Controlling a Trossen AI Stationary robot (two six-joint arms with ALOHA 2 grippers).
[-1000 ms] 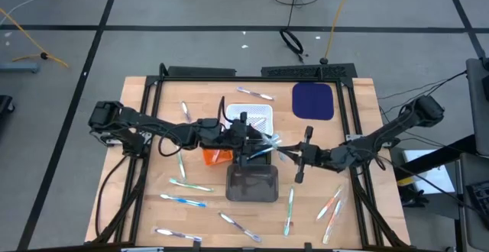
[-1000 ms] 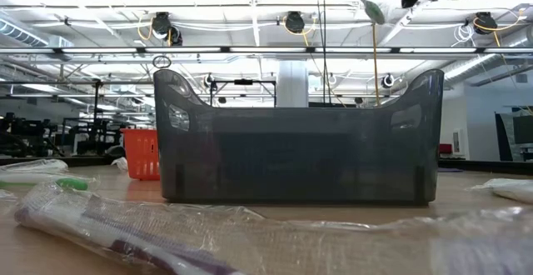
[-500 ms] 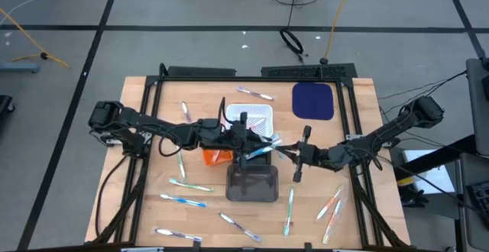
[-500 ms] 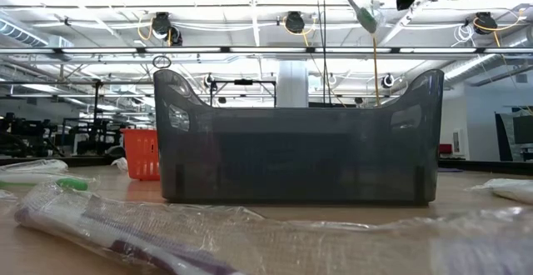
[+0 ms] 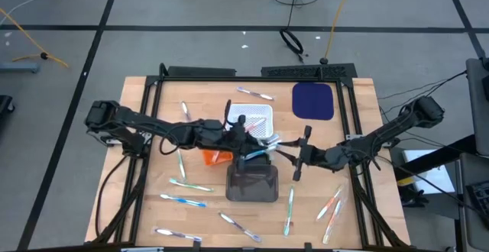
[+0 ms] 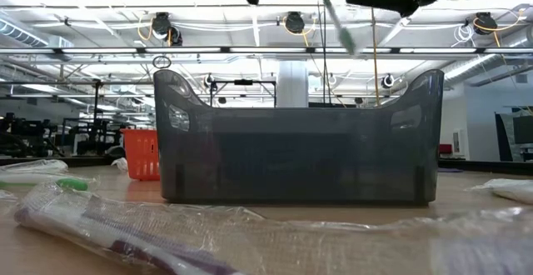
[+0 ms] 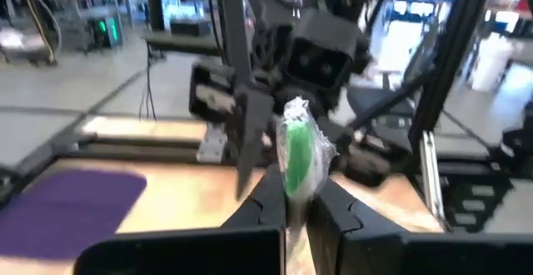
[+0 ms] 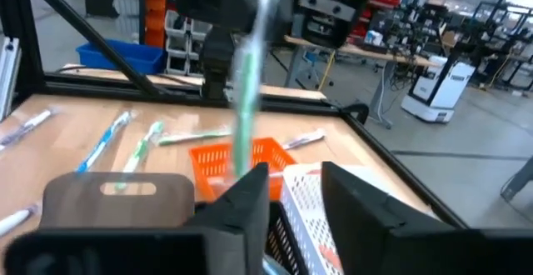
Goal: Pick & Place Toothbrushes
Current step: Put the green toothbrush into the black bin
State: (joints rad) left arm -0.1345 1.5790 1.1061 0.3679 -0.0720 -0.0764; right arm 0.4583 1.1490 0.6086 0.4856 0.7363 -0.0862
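the grey bin (image 5: 253, 183) sits near the middle of the wooden worktop (image 5: 136, 101), and both arms meet just above its far rim. the left hand (image 5: 250, 145) is clenched on a wrapped green toothbrush (image 7: 297, 152), its two dark fingers (image 7: 268, 202) pinching the stick low down so the green head stands up out of the grip. in the low view that toothbrush (image 6: 331, 10) hangs tilted above the bin, clear of its rim. the right hand (image 5: 296, 156) hovers just beside the bin's far right corner, facing the left hand; its fingers (image 8: 246, 193) stand apart with a gap between them, released, and the green toothbrush shows just in front of them without being squeezed.

an orange basket (image 5: 215, 156) lies just beside the bin's far left corner, and a white slotted basket (image 5: 254, 117) stands beyond the bin with one toothbrush (image 5: 255, 94) near its far edge. a dark blue mat (image 5: 313, 100) lies farther off, beyond the bin to the right.

other toothbrushes are scattered round the bin: several to its left (image 5: 190, 185), one near its front edge (image 5: 240, 227), and more to its right (image 5: 289, 210), with an orange-accented pair (image 5: 330, 205) farther right. in the low view a wrapped purple toothbrush (image 6: 108, 233) lies on the worktop in front of the bin.
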